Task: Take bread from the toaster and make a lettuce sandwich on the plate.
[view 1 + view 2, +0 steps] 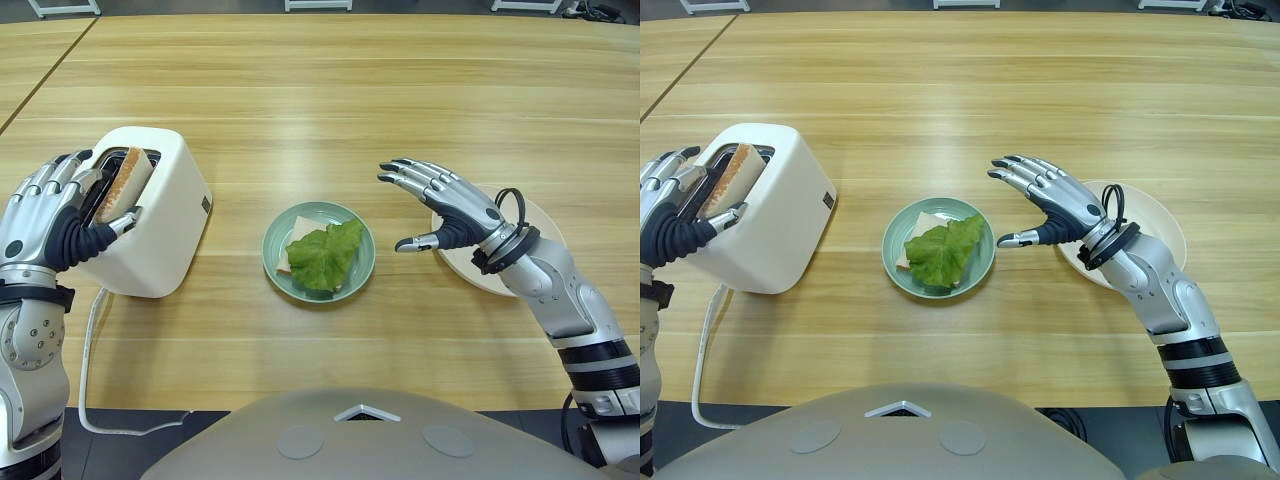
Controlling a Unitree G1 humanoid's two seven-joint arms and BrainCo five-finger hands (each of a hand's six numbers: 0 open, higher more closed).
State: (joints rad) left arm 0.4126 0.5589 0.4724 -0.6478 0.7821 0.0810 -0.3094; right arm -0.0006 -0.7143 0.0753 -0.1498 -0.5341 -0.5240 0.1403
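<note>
A white toaster [160,220] stands at the left with a toasted bread slice [127,178] sticking up from its slot. My left hand [55,215] is curled over the toaster's top, fingers just left of the slice and thumb at its near end. At the centre, a green plate [366,265] holds another bread slice [297,224] with a lettuce leaf [326,256] on top. My right hand [445,205] hovers open just right of the plate, palm down, holding nothing.
A shallow white dish [1155,215] lies under my right wrist. The toaster's white cord [88,370] runs down to the table's near edge at the left. Bare wooden tabletop stretches behind the plate and toaster.
</note>
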